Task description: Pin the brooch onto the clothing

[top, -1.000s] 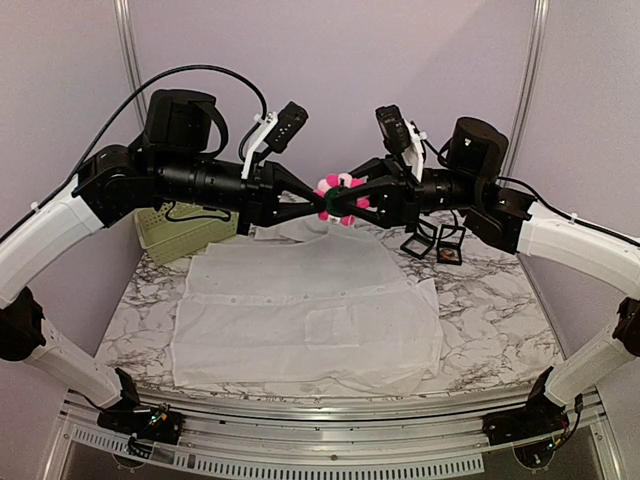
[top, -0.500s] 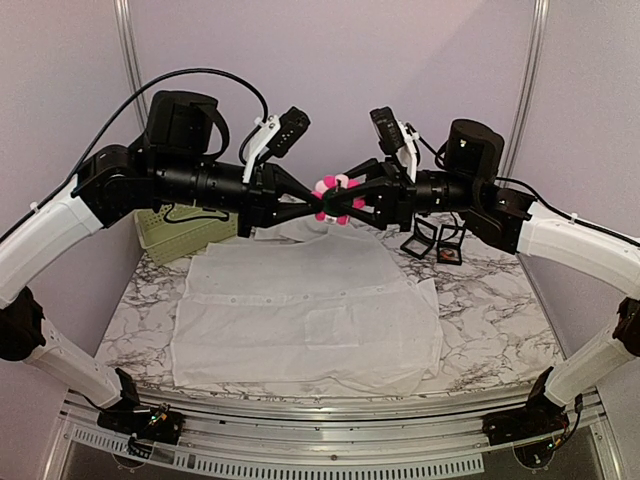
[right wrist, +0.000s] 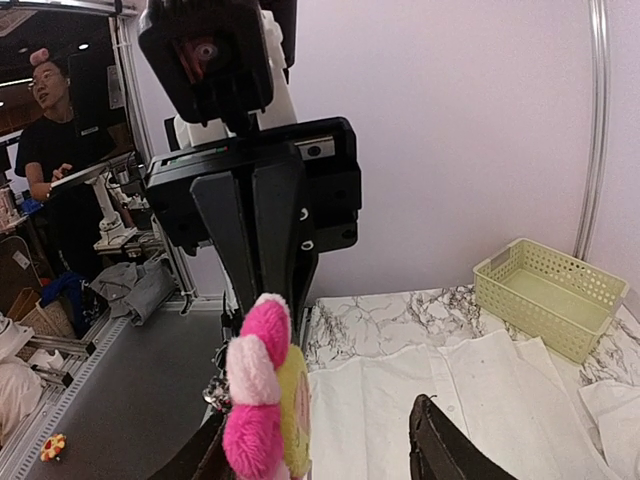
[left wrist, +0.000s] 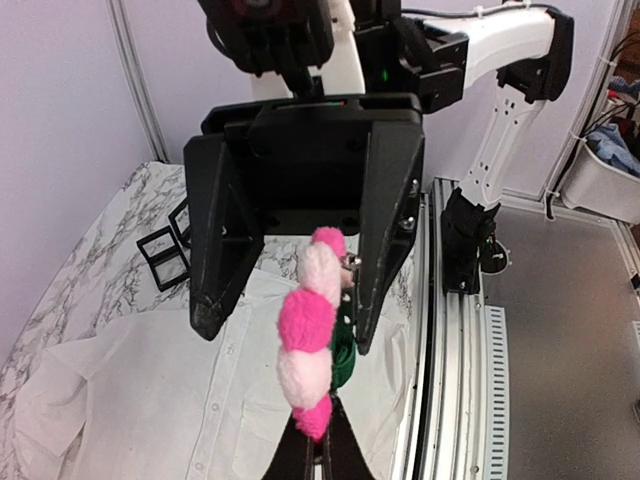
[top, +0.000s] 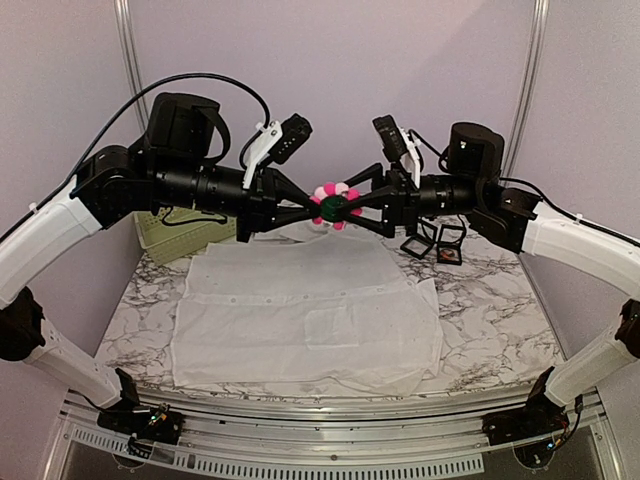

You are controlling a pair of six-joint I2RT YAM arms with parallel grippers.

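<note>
Top external view has both arms stretched level, nose to nose above the far edge of the desk point(top: 500, 305), left gripper point(top: 316, 208) clenched on the pink-and-white brooch point(top: 335, 204), right gripper point(top: 356, 204) spread either side of it, white shirt point(top: 300, 310) flat mid-desk below

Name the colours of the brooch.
The brooch has alternating hot pink and pale pink pompoms with a green centre; clearest in the left wrist view.

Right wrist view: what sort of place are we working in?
Likely a robotics lab workcell, not a home: plain wall panels on metal posts, a marbled table edged by a mounting rail, and a person standing among other equipment in the background.
</note>
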